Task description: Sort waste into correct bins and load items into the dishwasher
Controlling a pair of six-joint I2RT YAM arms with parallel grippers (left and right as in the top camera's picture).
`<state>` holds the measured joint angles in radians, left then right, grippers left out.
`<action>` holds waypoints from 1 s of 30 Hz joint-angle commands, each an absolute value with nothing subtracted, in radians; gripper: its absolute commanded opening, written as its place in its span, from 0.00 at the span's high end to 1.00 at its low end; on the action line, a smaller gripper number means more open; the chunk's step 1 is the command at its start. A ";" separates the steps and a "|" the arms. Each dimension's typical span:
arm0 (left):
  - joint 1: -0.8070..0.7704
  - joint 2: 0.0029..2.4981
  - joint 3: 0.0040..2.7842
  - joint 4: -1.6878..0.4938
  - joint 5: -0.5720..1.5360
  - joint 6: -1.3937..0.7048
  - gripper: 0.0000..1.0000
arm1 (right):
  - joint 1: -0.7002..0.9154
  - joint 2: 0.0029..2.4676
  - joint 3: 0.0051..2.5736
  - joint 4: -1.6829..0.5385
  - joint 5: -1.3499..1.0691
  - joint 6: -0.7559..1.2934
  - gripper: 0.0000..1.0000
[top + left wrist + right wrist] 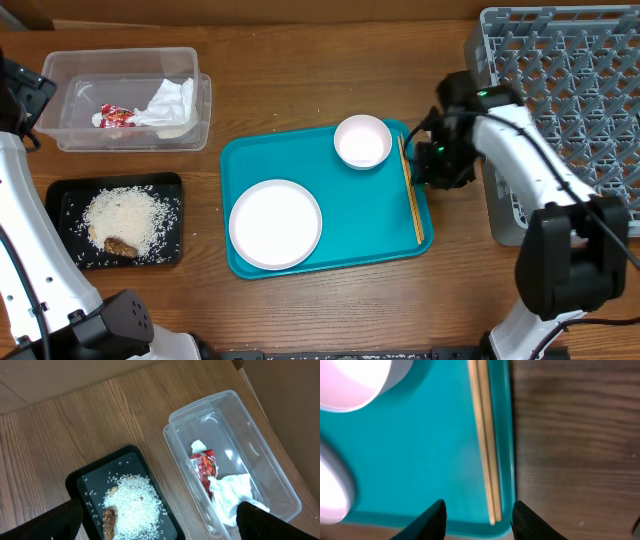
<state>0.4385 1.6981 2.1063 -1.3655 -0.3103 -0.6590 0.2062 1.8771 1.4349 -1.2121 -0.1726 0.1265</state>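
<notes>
While the rack (560, 90) stands at two o'clock, the chopsticks (411, 192) lie along the teal tray's (370, 235) three o'clock edge.
The right gripper (477, 519) hovers part open near their middle, not gripping; the left gripper (160, 524) gapes wide near the tub (280, 490) holding napkin (230, 495) and wrapper (204, 465).

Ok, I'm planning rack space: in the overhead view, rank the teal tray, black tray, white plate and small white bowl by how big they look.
Largest to smallest:
1. teal tray
2. black tray
3. white plate
4. small white bowl
</notes>
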 commanded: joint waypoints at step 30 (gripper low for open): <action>0.438 1.702 2.111 -1.365 -0.321 -0.677 0.00 | 0.420 1.874 1.248 -0.871 0.136 0.307 0.63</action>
